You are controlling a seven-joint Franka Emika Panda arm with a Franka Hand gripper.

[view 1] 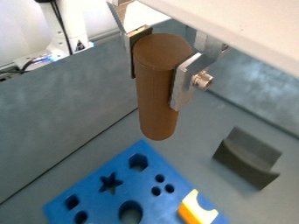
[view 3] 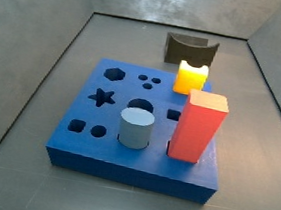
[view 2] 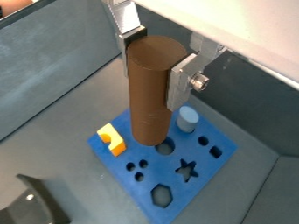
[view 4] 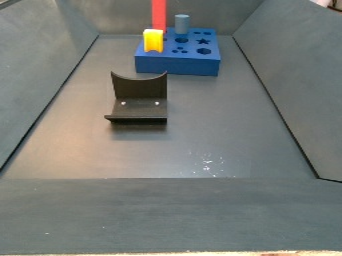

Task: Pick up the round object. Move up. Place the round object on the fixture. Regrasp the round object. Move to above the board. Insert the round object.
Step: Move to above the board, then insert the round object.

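Jaws closed on the round object (view 1: pixel 160 87), flat silver fingers (view 1: pixel 181 83) pressed against its upper flanks in both wrist views. Long axis runs straight down out of the jaws, parallel to the fingers, lower end free and well clear of anything below.

Directly beneath the jaws: the board (view 2: pixel 117 162), holes facing up. In a wrist view the peg's lower end overlaps the board near a round opening beside the grey-blue cylinder (view 2: pixel 187 118); whether it is truly centred over that opening cannot be told. In a wrist view more of the board (view 1: pixel 87 197) lies ahead of the tip, which suggests some sideways offset.

Off to one side of the jaws and lower: the fixture (view 1: pixel 247 157), notch empty, standing on the floor apart from the board. Not needed now, judging by the upright hold.

Neither side view shows jaws or peg; probably above both frames. Seen there: the board (view 3: pixel 110 143), the yellow-orange block (view 3: pixel 192 78), the tall red block (view 3: pixel 201 127) and the grey-blue cylinder seated in it.

Likely step: aligning above the board, insertion not yet begun. Turns on bringing the vertical axis over a matching round hole, then descending straight. Risk: clipping the neighbouring cylinder or the hole's edge.
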